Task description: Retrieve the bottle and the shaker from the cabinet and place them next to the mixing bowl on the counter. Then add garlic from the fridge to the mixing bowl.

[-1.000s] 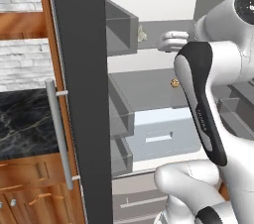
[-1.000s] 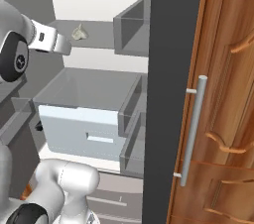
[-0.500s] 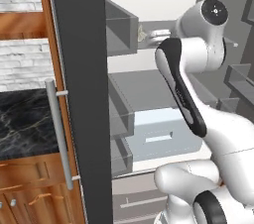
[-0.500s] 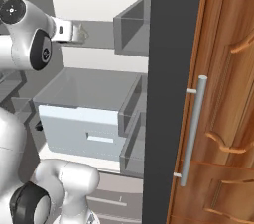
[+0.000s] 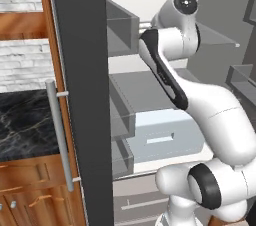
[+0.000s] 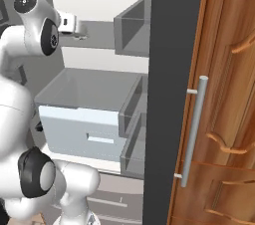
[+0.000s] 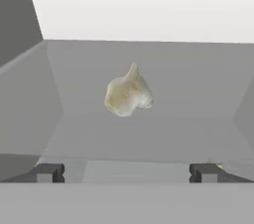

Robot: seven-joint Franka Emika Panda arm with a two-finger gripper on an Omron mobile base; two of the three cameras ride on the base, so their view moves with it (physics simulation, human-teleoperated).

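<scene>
A pale garlic (image 7: 129, 91) bulb lies on the grey fridge shelf (image 7: 149, 134), straight ahead in the hand view. My gripper (image 7: 126, 173) is open, its two dark fingertips (image 7: 49, 172) set wide and a short way in front of the bulb, not touching it. In the right base view the gripper (image 6: 79, 31) reaches over the upper shelf (image 6: 104, 37) inside the open fridge. The raised white arm (image 5: 172, 45) hides the hand in the left base view. The bottle, the shaker and the mixing bowl are out of view.
The dark fridge door edge (image 5: 80, 95) with its bar handle (image 5: 60, 135) stands on the left, a grey door bin (image 5: 122, 32) beside the shelf. Pale drawers (image 6: 84, 129) sit below. A wooden cabinet (image 6: 229, 94) is on the right, a black marble counter (image 5: 25, 120) on the left.
The arm has swung up and forward into the fridge, bringing the hand over the upper shelf toward the garlic. The jaws stayed open.
</scene>
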